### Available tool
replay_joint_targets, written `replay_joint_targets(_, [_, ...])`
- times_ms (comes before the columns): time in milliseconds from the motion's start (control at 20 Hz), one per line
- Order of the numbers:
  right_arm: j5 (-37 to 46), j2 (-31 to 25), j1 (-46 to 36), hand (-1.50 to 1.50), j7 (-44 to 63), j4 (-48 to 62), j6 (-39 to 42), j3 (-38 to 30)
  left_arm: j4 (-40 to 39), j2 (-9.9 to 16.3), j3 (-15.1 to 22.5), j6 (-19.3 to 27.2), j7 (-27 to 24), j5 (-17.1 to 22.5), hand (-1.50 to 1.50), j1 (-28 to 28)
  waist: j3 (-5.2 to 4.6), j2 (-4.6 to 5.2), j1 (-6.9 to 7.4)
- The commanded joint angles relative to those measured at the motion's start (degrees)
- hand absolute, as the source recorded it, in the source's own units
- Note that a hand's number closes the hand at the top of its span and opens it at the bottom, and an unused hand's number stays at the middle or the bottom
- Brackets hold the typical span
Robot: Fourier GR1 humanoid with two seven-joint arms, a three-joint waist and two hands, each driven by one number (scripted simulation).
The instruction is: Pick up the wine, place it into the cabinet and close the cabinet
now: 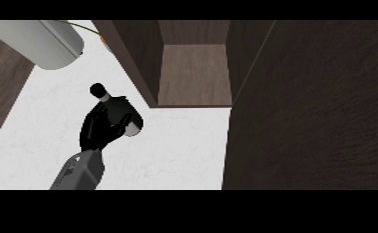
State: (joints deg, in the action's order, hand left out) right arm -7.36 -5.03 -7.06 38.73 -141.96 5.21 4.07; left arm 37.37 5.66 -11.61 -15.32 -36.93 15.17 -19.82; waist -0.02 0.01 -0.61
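Left hand (105,124) curled round the wine (103,95), left of the open cabinet (193,72); its near side wall could catch the bottle.

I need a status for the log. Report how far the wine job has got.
Done: the left hand is curled round the wine, held over the counter. In hand: carrying it toward the cabinet, which stands open with a bare shelf. Left: setting the bottle inside and shutting the cabinet door.

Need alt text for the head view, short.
A robot hand is curled round a dark wine bottle above the white counter, left of an open wooden cabinet whose door stands open at right. A grey cylinder lies at upper left.
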Motion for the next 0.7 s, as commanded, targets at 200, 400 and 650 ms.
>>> replay_joint_targets(200, [-1.89, 1.62, 7.12, -1.50, -0.27, -8.67, 0.82, 1.45, -1.70, 1.31, 2.83, -1.03, -4.43, -4.06, 1.50, -0.18, 0.02, -0.07, 0.08])
replay_joint_targets(400, [-4.46, 0.07, -0.64, -1.50, 1.84, -3.31, -0.42, -3.31, 6.83, 4.91, 3.52, -3.55, -1.09, -3.14, 1.50, 8.45, 0.06, -0.23, 1.08])
replay_joint_targets(650, [-5.57, -0.04, 5.30, -1.50, 0.28, -7.30, 2.21, -3.06, 21.69, 4.11, 5.17, 1.00, 0.89, -3.67, 1.50, 17.53, 0.13, -0.38, 1.02])
